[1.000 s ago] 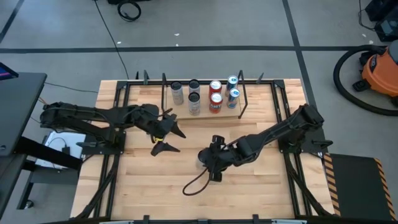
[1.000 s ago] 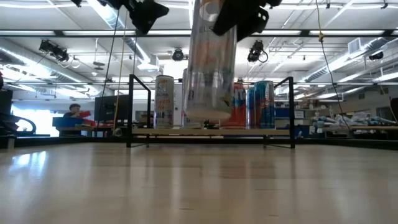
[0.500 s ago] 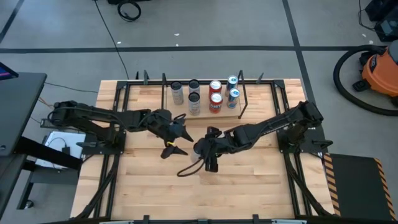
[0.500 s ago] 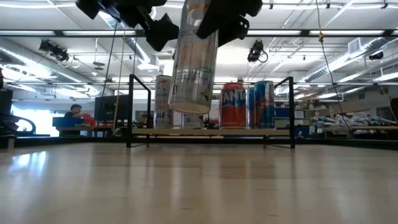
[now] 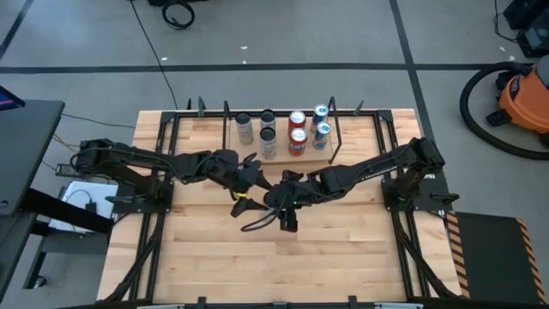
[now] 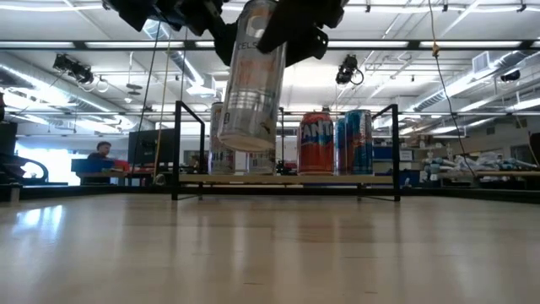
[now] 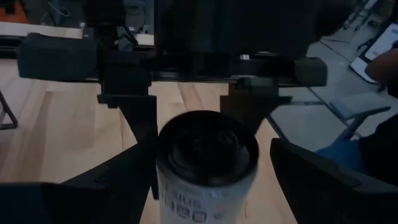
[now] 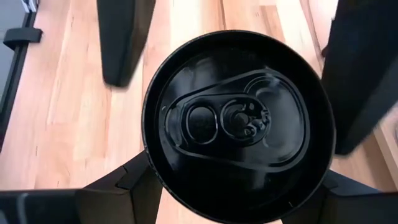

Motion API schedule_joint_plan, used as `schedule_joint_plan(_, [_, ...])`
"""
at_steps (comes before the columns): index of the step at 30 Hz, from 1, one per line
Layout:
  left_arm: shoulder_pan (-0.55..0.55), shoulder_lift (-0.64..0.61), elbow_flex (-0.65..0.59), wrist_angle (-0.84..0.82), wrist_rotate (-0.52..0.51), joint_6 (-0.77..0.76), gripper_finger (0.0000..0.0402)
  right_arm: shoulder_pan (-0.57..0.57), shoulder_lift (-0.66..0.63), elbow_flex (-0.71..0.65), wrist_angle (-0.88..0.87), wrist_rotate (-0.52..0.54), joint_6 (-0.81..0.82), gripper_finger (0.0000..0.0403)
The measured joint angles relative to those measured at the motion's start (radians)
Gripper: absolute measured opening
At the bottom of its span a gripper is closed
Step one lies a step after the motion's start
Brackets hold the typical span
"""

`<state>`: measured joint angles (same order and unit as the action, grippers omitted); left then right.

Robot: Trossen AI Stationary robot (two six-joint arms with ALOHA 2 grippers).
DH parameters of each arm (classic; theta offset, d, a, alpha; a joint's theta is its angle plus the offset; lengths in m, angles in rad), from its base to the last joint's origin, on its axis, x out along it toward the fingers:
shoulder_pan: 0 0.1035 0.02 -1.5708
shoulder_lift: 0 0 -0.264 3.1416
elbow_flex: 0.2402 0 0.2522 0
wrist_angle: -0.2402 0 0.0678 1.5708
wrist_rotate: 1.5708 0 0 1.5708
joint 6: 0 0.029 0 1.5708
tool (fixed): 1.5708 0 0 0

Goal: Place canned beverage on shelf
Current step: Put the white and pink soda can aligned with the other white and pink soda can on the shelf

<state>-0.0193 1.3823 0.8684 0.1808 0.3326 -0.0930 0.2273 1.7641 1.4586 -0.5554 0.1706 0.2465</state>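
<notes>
counter: light wood butcher-block top, with both dark arms meeting near its middle, in front of the shelf
shelf: low black-rod rack on a pale board at the far side; silver cans stand on its left part, orange cans in the middle, blue ones to the right; I'd judge the free room lies at the front left corner
held can: a tall silver drink can with a black top, hanging clear of the counter and slightly tilted, nearer to us than the shelf
right hand: pinching the can near its top, fingers on either side; the right wrist view looks straight down on the black lid
left hand: spread, its two fingers flanking the can without clearly touching it; the left wrist view shows the can's end between them
step in hand: looks like a hand-over from right to left
doing it well: left should close squarely on the body below the right's grip, before the right lets go; level the can first
risk: a tilted can may slip; on the shelf it could knock its neighbours
</notes>
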Motion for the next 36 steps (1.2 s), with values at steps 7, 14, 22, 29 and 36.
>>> schedule_joint_plan(7, [0.006, 0.04, 0.044, -0.028, -0.001, -0.044, 0.0315, -0.021, 0.0, -0.001, 0.016, -0.019, -0.007, 0.0246])
schedule_joint_plan(14, [0.006, 0.044, 0.045, -0.052, -0.001, -0.053, 0.0315, -0.022, 0.0, -0.002, 0.013, -0.022, -0.011, 0.0246])
schedule_joint_plan(22, [0.003, 0.058, 0.045, -0.054, 0.001, -0.054, 0.0315, -0.029, 0.001, -0.004, 0.013, -0.041, -0.015, 0.0247])
schedule_joint_plan(29, [0.0, 0.071, 0.046, -0.054, 0.004, -0.061, 0.0315, -0.034, 0.003, -0.004, 0.008, -0.042, -0.007, 0.0247])
schedule_joint_plan(36, [0.0, 0.063, 0.045, -0.047, 0.036, -0.111, 0.0315, -0.033, 0.002, -0.003, 0.009, -0.046, -0.016, 0.0247])
